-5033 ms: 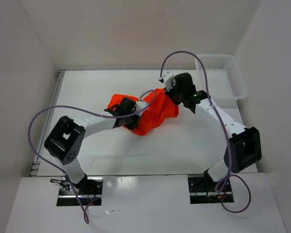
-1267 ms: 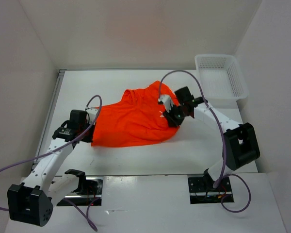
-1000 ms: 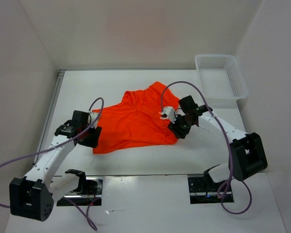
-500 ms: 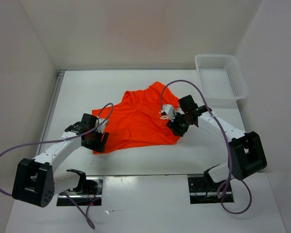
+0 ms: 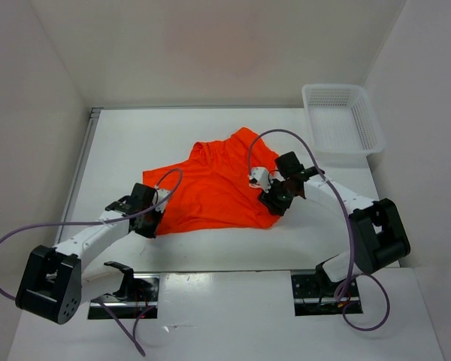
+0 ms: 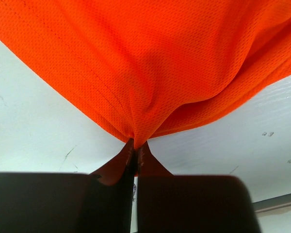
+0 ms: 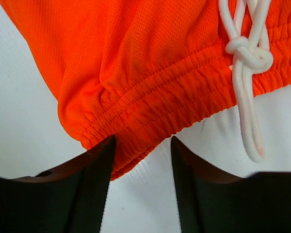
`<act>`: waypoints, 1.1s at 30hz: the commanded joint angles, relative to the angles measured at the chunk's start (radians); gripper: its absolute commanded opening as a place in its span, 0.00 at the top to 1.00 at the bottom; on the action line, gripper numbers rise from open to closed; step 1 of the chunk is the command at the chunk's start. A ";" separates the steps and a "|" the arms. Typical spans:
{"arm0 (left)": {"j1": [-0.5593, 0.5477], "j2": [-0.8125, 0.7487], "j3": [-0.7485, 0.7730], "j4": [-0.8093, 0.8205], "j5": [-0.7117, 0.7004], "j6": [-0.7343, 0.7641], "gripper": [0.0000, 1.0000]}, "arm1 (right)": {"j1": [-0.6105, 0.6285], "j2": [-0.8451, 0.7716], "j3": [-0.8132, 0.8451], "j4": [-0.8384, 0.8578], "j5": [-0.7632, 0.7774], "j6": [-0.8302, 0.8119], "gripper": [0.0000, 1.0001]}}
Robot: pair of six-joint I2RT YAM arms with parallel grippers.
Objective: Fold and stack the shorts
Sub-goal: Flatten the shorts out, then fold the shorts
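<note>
While folding, treat the bright orange-red mesh fabric shorts [image 5: 218, 192] as one loose sheet: spread over the middle of the white table [image 5: 210, 128], rumpled along the far edge, waistband toward the right. Note the left hand [image 6: 136, 150] clamped tight on a small pucker of the near left hem, with cloth tenting away from the fingertips. Note the right hand [image 7: 141, 160] with fingers parted, straddling the near corner of the elastic waistband just beside the knotted white drawstring [image 7: 247, 58], not pinching it. Close that right hand fully on the waistband before any lift; otherwise, probably a one-sided drag and a skewed sheet. Take a deep bite there, past the gathered elastic, and keep the drawstring out of the grip. Then raise both near corners together, low over the table, and carry them toward the far edge, holding the cloth taut between the hands for a fold with matched edges. Watch for slip on the left, given so thin a bite of slick mesh. Leave the white plastic lattice basket [image 5: 342, 116] at the far right corner alone for now; likely the stacking place.
</note>
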State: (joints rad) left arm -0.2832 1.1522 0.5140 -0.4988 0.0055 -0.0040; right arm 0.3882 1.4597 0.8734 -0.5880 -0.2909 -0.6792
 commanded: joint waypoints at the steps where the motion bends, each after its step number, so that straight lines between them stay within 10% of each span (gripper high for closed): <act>1: -0.004 0.006 -0.040 -0.015 -0.008 0.004 1.00 | -0.005 0.001 0.012 -0.073 -0.066 -0.057 0.43; 4: -0.004 -0.003 0.017 -0.067 -0.018 0.004 1.00 | 0.020 0.010 -0.019 -0.058 -0.034 -0.086 0.52; 9: -0.004 -0.023 0.197 -0.216 0.080 0.004 1.00 | 0.057 0.010 -0.040 -0.130 -0.054 -0.198 1.00; 18: -0.016 -0.111 0.262 -0.566 0.165 0.004 1.00 | 0.067 0.014 0.032 -0.403 0.064 -0.526 1.00; 20: -0.016 -0.074 0.273 -0.566 0.174 0.004 0.99 | 0.104 0.014 0.023 -0.391 0.097 -0.537 0.84; 21: -0.016 -0.065 0.273 -0.578 0.174 0.004 0.95 | 0.129 0.014 0.022 -0.382 0.113 -0.528 0.60; 22: -0.025 -0.065 0.273 -0.578 0.145 0.004 0.60 | 0.129 0.014 0.022 -0.371 0.140 -0.517 0.05; 26: -0.025 -0.065 0.273 -0.493 0.113 0.004 0.33 | 0.129 -0.007 0.117 -0.256 0.167 -0.376 0.00; 33: 0.116 0.121 0.547 0.011 0.365 0.004 0.25 | 0.118 0.062 0.482 -0.121 -0.069 -0.039 0.00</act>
State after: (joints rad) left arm -0.2131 1.2125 0.9207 -0.8005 0.2192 -0.0036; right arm 0.5098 1.4948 1.2366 -0.8211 -0.2363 -0.8890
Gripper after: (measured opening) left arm 0.739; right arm 0.999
